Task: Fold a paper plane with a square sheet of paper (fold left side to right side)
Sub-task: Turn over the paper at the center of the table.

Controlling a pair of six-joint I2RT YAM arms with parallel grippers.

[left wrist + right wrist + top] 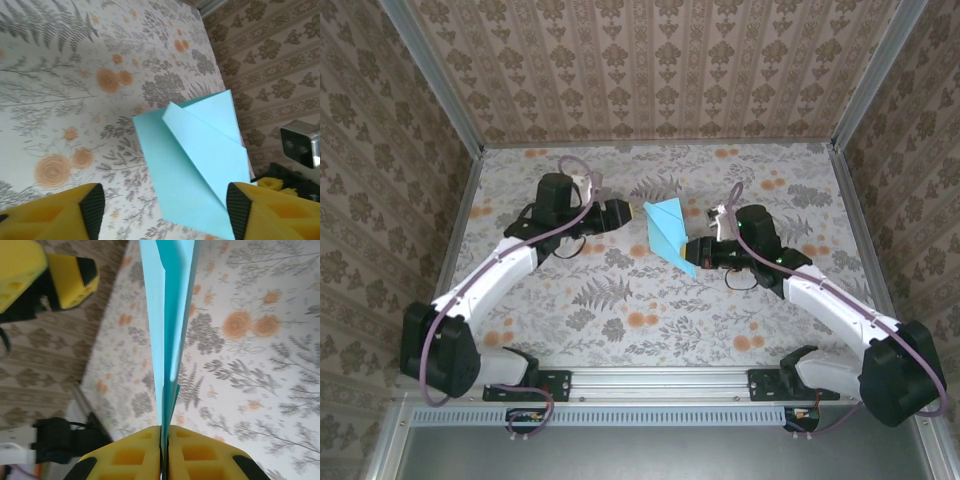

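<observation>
Left gripper (630,212) open, fingers (92,202) spread short of the plane (667,230), not clamping it. Plane is over mid-table (620,330) between both grippers, folded, with a diagonal flap crease. Right gripper (694,251) pinched shut on plane's near tip, paper edge-on between pads (195,455).

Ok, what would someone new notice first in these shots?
The folded light-blue paper stands out against the floral table, in the middle between the two arms. The right gripper is shut on its near tip, so that wrist view sees the paper edge-on. The left gripper sits just left of the paper, and in its wrist view its jaws stand wide apart, with the paper beyond them.
</observation>
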